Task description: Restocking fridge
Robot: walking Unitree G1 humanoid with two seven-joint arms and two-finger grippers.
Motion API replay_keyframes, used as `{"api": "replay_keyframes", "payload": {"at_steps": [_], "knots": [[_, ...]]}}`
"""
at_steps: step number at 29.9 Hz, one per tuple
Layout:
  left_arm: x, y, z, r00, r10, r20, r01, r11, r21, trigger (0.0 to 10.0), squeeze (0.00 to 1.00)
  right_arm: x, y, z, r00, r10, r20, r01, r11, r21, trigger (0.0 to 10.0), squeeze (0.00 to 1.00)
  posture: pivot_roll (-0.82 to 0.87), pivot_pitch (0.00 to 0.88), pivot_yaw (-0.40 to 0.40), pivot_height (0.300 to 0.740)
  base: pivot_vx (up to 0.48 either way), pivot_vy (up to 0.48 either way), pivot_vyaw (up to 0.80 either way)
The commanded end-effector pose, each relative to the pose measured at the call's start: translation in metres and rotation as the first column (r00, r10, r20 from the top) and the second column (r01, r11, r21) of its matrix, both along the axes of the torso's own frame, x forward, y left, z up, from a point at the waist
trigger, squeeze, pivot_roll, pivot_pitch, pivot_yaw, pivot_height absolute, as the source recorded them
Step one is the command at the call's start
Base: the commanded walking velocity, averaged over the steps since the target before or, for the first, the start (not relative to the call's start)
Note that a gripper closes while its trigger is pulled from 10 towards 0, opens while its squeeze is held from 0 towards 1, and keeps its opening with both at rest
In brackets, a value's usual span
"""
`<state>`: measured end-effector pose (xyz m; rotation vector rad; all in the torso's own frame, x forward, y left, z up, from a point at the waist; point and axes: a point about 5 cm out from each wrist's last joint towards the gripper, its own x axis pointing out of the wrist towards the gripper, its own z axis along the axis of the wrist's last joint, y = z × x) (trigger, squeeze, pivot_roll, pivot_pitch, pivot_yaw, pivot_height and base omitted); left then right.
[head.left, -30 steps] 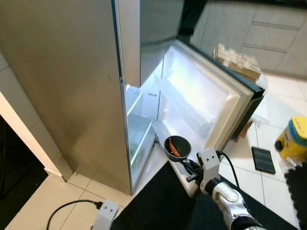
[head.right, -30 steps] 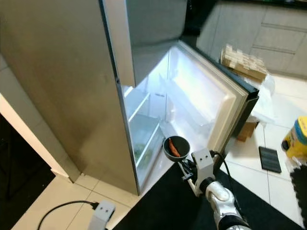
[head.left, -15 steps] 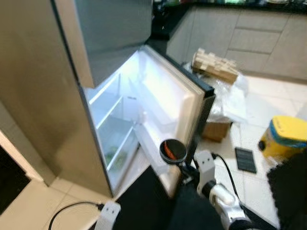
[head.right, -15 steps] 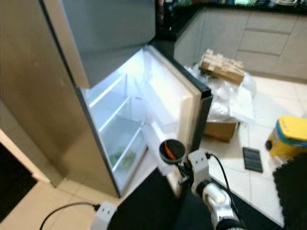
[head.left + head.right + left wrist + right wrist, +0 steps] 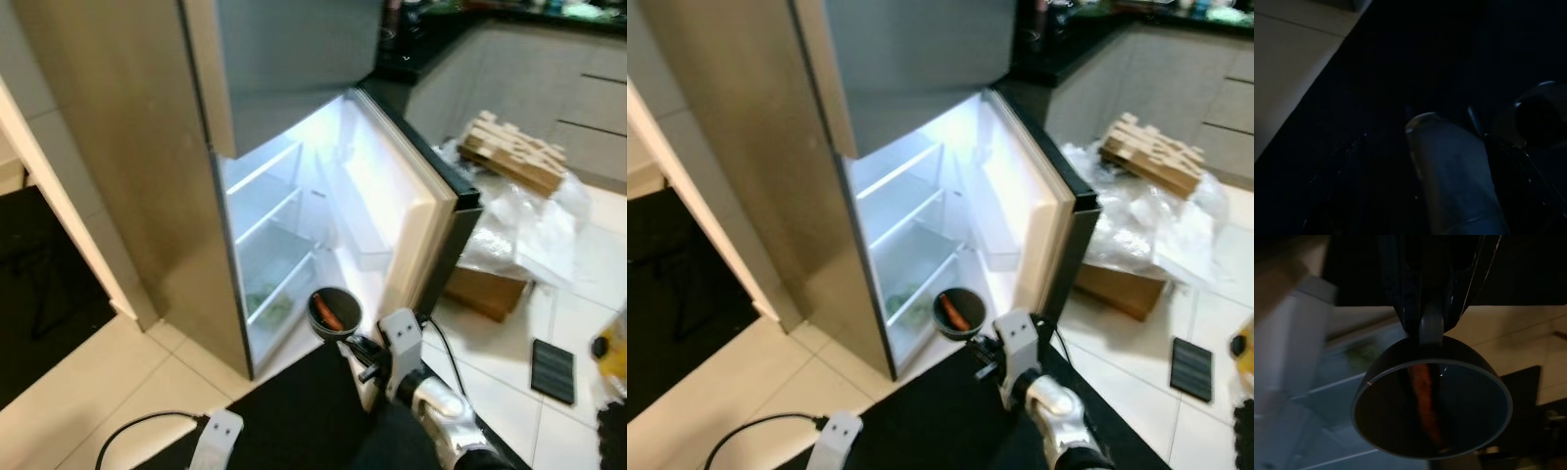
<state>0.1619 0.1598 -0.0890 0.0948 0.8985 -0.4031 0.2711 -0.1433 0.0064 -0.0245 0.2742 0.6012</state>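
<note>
Since a second ago your camera has swung, bringing more of the open fridge [image 5: 294, 225] and its lit shelves into view. Your right end effector [image 5: 355, 348] is clamped on the handle of a small dark pan [image 5: 334, 312] holding a carrot [image 5: 328, 315], low before the fridge opening, beside the door [image 5: 421, 211]. For your left end effector, you cannot tell.
</note>
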Motion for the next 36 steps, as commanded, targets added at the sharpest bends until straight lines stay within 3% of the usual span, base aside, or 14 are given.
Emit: {"api": "replay_keyframes", "payload": {"at_steps": [1, 14, 21, 22, 27, 28, 31, 32, 33, 36], "knots": [[-0.002, 0.001, -0.001, 1.0, 0.001, -0.011, -0.001, 1.0, 0.006, 10.0, 0.0, -0.001, -0.005, -0.002, 1.0, -0.014, -0.016, 0.013, 1.0, -0.012, 10.0, 0.0, 0.05, 0.033, -0.009, 0.74, 0.0, 0.0, 0.73], [-0.003, 0.001, -0.001, 1.0, -0.003, -0.015, 0.003, 1.0, 0.009, 10.0, 0.0, -0.01, -0.016, -0.014, 0.995, -0.066, -0.075, 0.061, 0.996, -0.063, 10.0, 0.0, 0.05, 0.03, -0.009, 0.74, 0.0, 0.0, 0.65], [-0.003, 0.0, -0.002, 1.0, -0.007, -0.022, 0.008, 1.0, 0.015, 10.0, 0.0, -0.022, -0.033, -0.032, 0.974, -0.169, -0.153, 0.14, 0.973, -0.186, 10.0, 0.0, 0.06, 0.029, -0.011, 0.74, 0.0, 0.0, 0.0], [-0.003, 0.0, -0.002, 1.0, -0.007, -0.025, 0.008, 1.0, 0.018, 10.0, 0.0, -0.037, -0.042, -0.045, 0.959, -0.185, -0.214, 0.124, 0.955, -0.271, 10.0, 0.0, 0.06, 0.027, -0.013, 0.74, 0.0, 0.0, 0.0], [-0.006, 0.002, -0.003, 0.999, -0.004, -0.035, 0.005, 1.0, 0.029, 10.0, 0.0, -0.058, -0.05, -0.06, 0.944, -0.176, -0.279, 0.061, 0.925, -0.376, 10.0, 0.0, 0.06, 0.024, -0.013, 0.74, 0.0, 0.0, 0.0], [-0.008, 0.004, -0.004, 0.999, -0.002, -0.044, 0.003, 0.999, 0.036, 10.0, 0.0, -0.072, -0.056, -0.069, 0.93, -0.184, -0.318, 0.032, 0.903, -0.429, 10.0, 0.0, 0.06, 0.02, -0.014, 0.74, 0.0, 0.0, 0.0], [-0.009, 0.005, -0.005, 0.999, -0.001, -0.049, 0.003, 0.999, 0.04, 10.0, 0.0, -0.076, -0.058, -0.072, 0.921, -0.204, -0.332, 0.043, 0.9, -0.434, 10.0, 0.0, 0.06, 0.02, -0.014, 0.74, 0.0, 0.0, 0.0], [-0.012, 0.007, -0.006, 0.998, 0.005, -0.061, -0.002, 0.999, 0.047, 10.0, 0.0, -0.087, -0.064, -0.078, 0.893, -0.265, -0.365, 0.083, 0.892, -0.445, 10.0, 0.0, 0.06, 0.014, -0.014, 0.74, 0.0, 0.0, 0.0], [-0.012, 0.007, -0.006, 0.998, 0.005, -0.061, -0.002, 0.999, 0.047, 10.0, 0.0, -0.087, -0.064, -0.078, 0.893, -0.265, -0.365, 0.083, 0.892, -0.445, 10.0, 0.0, 0.06, 0.014, -0.014, 0.74, 0.0, 0.0, 0.0], [-0.018, 0.01, -0.009, 0.996, 0.015, -0.086, -0.01, 0.998, 0.061, 10.0, 0.0, -0.106, -0.076, -0.087, 0.828, -0.385, -0.407, 0.176, 0.869, -0.462, 10.0, 0.0, 0.06, 0.012, -0.012, 0.74, 0.0, 0.0, 0.0]]}}
